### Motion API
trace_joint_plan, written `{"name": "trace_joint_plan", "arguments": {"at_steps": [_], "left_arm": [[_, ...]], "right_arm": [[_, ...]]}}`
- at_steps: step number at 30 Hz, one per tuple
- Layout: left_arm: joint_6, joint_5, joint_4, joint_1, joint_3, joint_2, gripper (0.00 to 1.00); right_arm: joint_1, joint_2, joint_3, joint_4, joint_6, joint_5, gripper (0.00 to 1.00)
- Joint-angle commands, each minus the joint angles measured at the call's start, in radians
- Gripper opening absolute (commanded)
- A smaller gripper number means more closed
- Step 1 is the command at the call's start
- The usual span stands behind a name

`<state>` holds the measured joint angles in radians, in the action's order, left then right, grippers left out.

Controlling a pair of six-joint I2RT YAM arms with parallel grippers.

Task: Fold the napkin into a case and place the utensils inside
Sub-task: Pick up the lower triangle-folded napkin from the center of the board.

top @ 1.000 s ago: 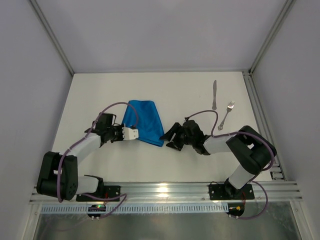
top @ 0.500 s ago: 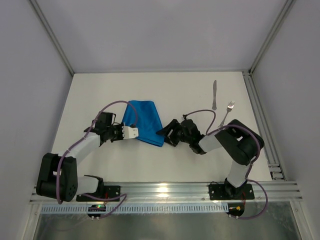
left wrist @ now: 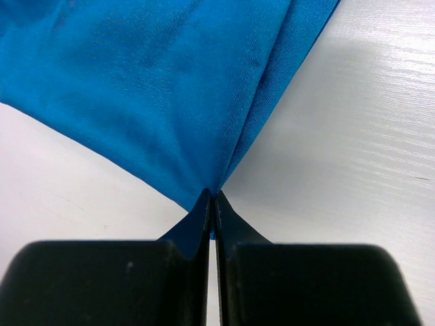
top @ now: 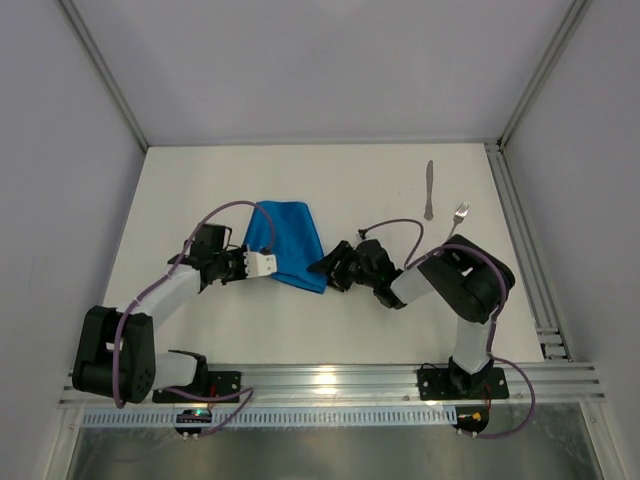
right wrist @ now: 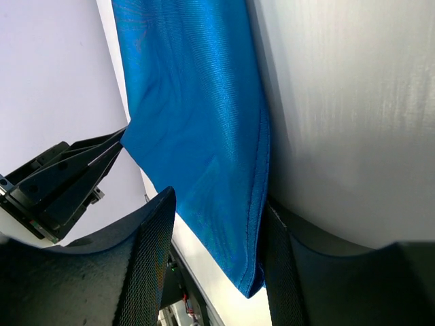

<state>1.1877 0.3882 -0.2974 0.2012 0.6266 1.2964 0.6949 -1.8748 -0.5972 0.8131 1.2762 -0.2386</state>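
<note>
You were folding: left pincer (left wrist: 212,197) pinched the bright blue soft cloth napkin (left wrist: 156,88), right pincer (right wrist: 217,204) sat wide around its edge. Next, I think, squeeze there.

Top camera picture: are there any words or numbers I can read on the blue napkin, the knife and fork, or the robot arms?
None: no word, number, brand or sign can be read in any view.
The napkin is plain blue, with no print.
The knife and fork are too small to show any stamp.
The left arm and right arm show no readable label.
</note>
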Motion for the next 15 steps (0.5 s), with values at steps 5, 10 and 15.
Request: {"name": "trace_joint_plan", "arguments": {"at_steps": [5, 10, 15], "left_arm": [[-0.036, -0.008, 0.011, -0.002, 0.016, -0.017, 0.0], [-0.063, -0.006, -0.046, -0.002, 0.07, -0.035, 0.0], [-0.06, -0.034, -0.109, -0.002, 0.111, -0.034, 0.0]], "right_arm": [[0.012, 0.031, 0.011, -0.222, -0.156, 0.022, 0.55], [-0.003, 0.089, -0.015, -0.29, -0.256, -0.06, 0.59], [-0.008, 0.288, -0.004, -0.549, -0.48, -0.01, 0.7]]}}
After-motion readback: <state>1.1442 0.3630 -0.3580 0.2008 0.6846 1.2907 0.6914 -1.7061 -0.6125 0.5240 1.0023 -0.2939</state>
